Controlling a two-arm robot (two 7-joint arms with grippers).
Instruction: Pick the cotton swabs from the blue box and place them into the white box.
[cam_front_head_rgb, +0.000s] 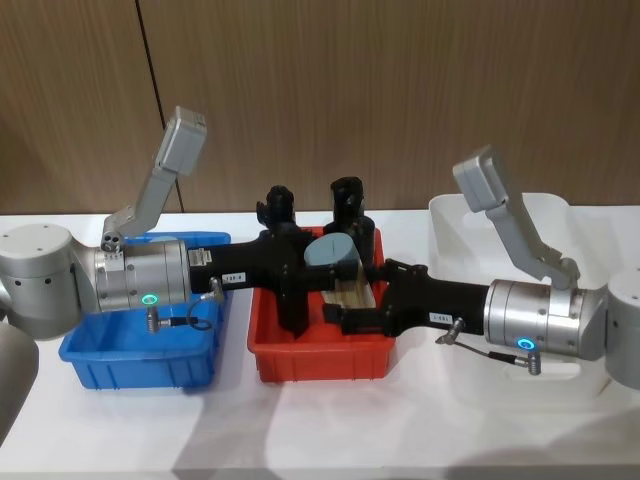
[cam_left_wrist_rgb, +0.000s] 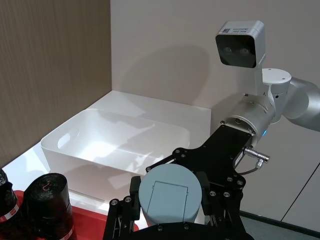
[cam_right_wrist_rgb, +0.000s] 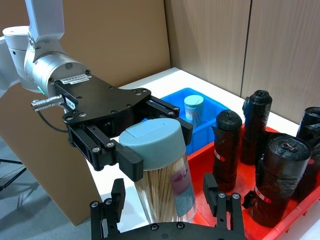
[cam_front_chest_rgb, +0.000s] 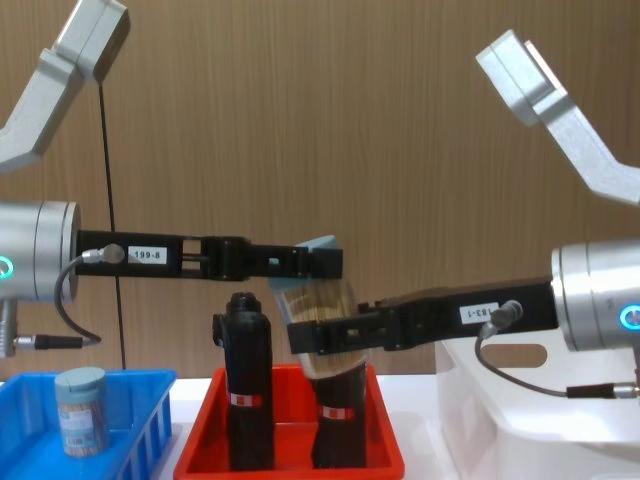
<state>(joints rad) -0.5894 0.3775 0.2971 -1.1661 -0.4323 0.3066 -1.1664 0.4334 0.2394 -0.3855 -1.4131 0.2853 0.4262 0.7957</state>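
A cotton swab tub (cam_front_head_rgb: 333, 250) with a pale blue lid hangs tilted above the red tray. My left gripper (cam_front_head_rgb: 318, 262) is shut on its lid, seen closely in the right wrist view (cam_right_wrist_rgb: 156, 142). My right gripper (cam_right_wrist_rgb: 165, 197) reaches in from the other side. Its fingers (cam_right_wrist_rgb: 118, 196) stand open on both sides of the tub's clear body (cam_right_wrist_rgb: 165, 190), a little apart from it. In the chest view the right gripper (cam_front_chest_rgb: 322, 336) sits just under the left gripper (cam_front_chest_rgb: 318, 262). Another swab tub (cam_front_chest_rgb: 80, 410) stands in the blue box (cam_front_chest_rgb: 140, 400). The white box (cam_front_head_rgb: 560, 215) is on the right.
The red tray (cam_front_head_rgb: 320, 360) lies between the two boxes and holds several upright black rolls (cam_front_chest_rgb: 245, 390) right below the held tub. Both camera masts rise above the arms. A wooden wall closes off the back of the white table.
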